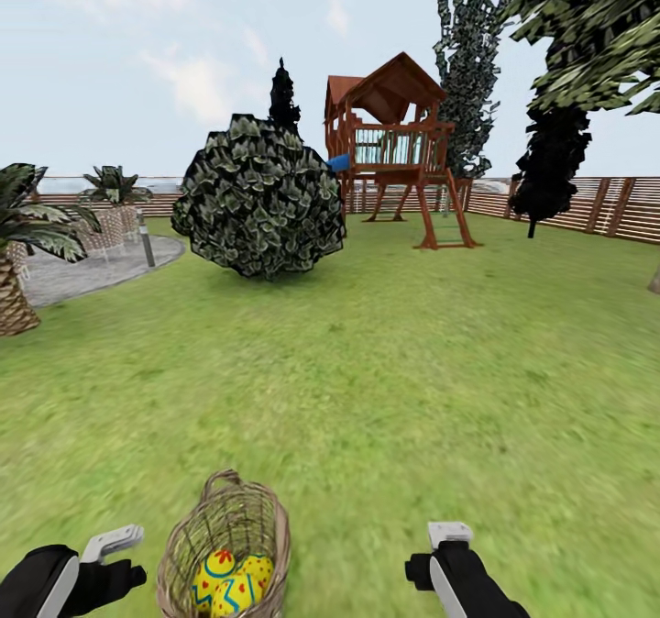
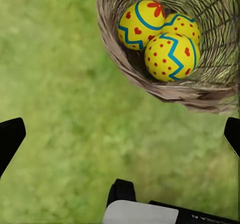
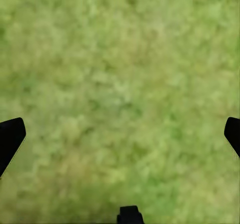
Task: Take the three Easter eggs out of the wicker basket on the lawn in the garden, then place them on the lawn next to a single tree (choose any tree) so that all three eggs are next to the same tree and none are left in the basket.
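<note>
The left gripper [image 2: 120, 134] hangs over the lawn [image 1: 412, 370], fingers wide apart, empty; just beside it the wicker basket [image 1: 225, 517] holds all three Easter eggs [image 2: 160, 34]; the right gripper [image 3: 120, 134] is wide apart too; I think picking the first egg comes next, so reach inside.

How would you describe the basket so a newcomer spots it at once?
Start at the big round bush, then come straight down the lawn to the near edge. The wicker basket sits there between the robot's arms. It alone is woven, holding yellow eggs.
</note>
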`<state>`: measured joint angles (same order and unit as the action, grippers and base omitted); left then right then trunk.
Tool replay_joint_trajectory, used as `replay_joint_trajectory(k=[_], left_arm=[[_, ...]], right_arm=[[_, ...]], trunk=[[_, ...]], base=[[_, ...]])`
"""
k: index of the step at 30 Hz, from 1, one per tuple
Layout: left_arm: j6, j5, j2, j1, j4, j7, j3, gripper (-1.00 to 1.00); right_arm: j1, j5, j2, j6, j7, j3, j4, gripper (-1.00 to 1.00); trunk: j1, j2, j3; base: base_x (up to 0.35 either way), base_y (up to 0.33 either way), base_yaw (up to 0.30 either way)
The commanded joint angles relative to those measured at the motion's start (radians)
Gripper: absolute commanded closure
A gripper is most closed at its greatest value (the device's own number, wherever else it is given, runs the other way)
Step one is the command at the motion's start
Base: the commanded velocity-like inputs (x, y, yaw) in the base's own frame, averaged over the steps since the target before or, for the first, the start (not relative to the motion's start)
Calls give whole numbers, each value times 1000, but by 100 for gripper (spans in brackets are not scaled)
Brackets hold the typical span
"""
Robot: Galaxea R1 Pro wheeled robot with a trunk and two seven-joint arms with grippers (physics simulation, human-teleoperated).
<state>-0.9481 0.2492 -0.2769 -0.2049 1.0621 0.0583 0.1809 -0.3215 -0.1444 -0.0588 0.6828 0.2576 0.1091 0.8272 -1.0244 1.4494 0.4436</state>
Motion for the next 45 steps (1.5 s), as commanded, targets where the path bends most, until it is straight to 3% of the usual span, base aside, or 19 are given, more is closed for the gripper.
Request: replay_joint_trajectory(k=[1, 8, 19, 35, 45], left_arm=[[-4, -4, 0, -1, 1, 6, 2, -100], [-4, -4, 1, -1, 1, 6, 2, -100], [-4, -4, -1, -1, 1, 6, 2, -100], [-3, -4, 7, -1, 1, 4, 19, -100], [-3, -2, 9, -1, 1, 5, 19, -100]], right_arm=[[-1, -11, 0, 3, 9, 3, 1, -100], [-1, -11, 0, 3, 9, 4, -7, -100], [-1, -10, 0, -26, 11, 3, -51, -100], [-1, -11, 0, -26, 10, 4, -51, -100], [-1, -11, 0, -26, 10, 4, -51, -100]], trunk=[[-1, 1, 1], [-1, 1, 1], [-1, 1, 1], [-1, 1, 1], [-39, 71, 33]], base=[[339, 0, 0], [332, 32, 0], [206, 263, 0], [15, 16, 0], [0, 0, 0]])
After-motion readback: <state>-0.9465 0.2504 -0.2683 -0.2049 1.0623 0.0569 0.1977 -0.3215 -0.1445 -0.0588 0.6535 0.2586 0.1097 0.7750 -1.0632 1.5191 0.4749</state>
